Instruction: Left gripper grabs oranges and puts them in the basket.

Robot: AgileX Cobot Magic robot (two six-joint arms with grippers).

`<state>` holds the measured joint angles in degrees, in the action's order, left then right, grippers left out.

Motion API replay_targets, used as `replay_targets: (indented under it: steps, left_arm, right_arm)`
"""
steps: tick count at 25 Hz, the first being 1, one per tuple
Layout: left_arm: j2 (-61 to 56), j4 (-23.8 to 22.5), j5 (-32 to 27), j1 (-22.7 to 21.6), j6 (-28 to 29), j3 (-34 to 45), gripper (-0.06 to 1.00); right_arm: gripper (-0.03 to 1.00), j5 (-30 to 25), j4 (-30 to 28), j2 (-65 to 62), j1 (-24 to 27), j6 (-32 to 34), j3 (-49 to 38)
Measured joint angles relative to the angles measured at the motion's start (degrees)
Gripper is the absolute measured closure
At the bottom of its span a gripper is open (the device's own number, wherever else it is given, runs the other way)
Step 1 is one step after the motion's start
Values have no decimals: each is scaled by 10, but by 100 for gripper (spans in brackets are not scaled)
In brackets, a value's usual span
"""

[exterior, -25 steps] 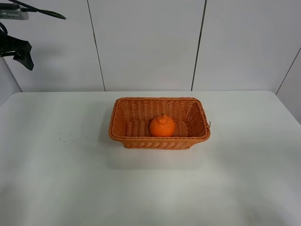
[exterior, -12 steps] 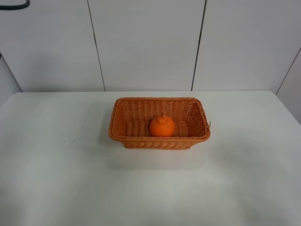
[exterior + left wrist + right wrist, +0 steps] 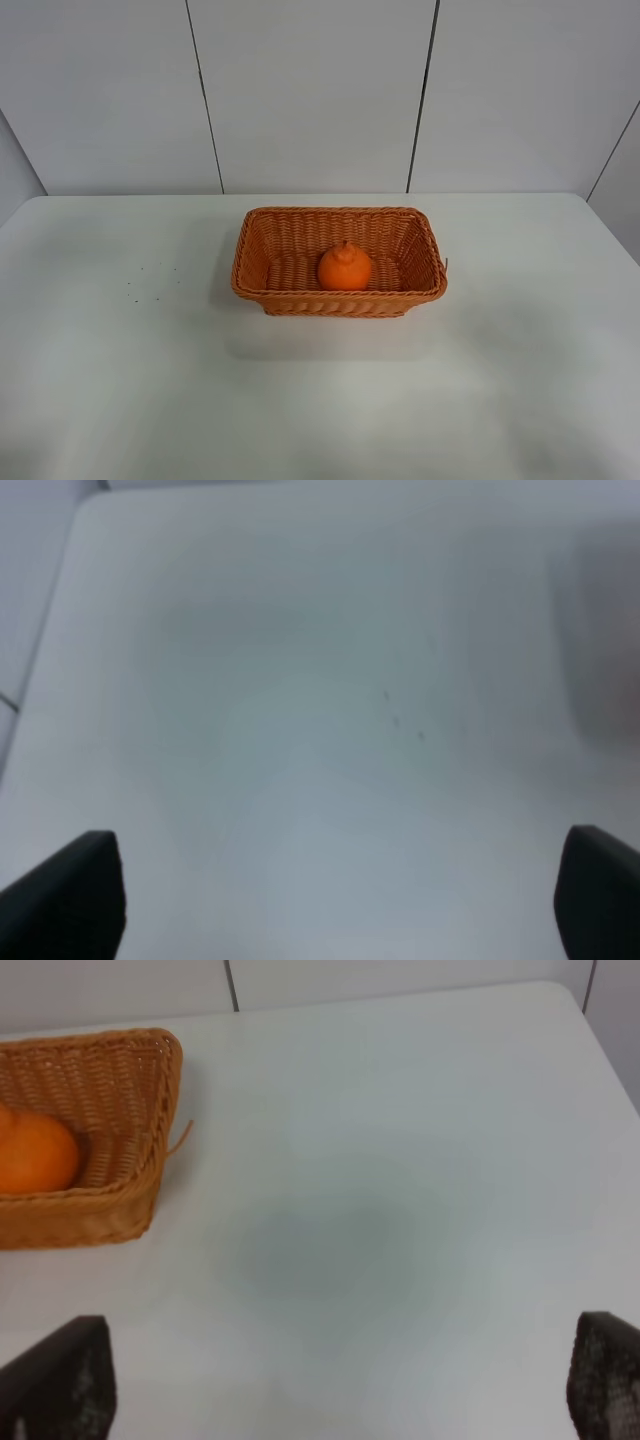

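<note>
**One orange in the basket, both tools spread and clear**

One orange (image 3: pixel 345 267) sits inside the basket (image 3: pixel 258 222), near the front wall at the centre of the high view, knob up. In the right wrist view it shows at the left edge (image 3: pixel 35 1152), with a gap between it and the basket's right end. The basket stands on the white bench (image 3: pixel 520 350), and no arm appears anywhere in the high view.

From my seat the left tool (image 3: pixel 335 900) is spread wide: only two dark finger ends show in the lower corners of its own view, with bare bench and a few specks between them. It holds nothing. The right tool (image 3: pixel 340 1380) looks the same, fingers far apart in the lower corners, nothing gripped.

I judge the placing done, so what remains is parking. To do that well I would keep the left arm high and away from the basket rim, avoid sweeping across the wicker, and leave its fingers apart so nothing snags. The right arm needs no part in this.
</note>
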<state>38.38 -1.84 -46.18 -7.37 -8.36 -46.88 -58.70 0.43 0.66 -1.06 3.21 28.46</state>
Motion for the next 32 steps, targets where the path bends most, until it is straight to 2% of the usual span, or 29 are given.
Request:
replay_targets:
  steps: [5, 9, 22, 27, 32]
  left_arm:
    - [-122, 5, -28, 0, 2, 86, -1]
    - [-196, 4, -50, 0, 29, 125, -1]
    - [-282, 0, -134, 0, 39, 183, 10]
    - [-338, -3, -140, 0, 43, 186, 10]
    - [-386, -22, -141, 0, 71, 186, 10]
  right_arm:
    - [27, 0, 0, 0, 0, 0, 0]
    - [27, 0, 0, 0, 0, 0, 0]
    - [27, 0, 0, 0, 0, 0, 0]
    - [27, 0, 0, 0, 0, 0, 0]
    - [27, 0, 0, 0, 0, 0, 0]
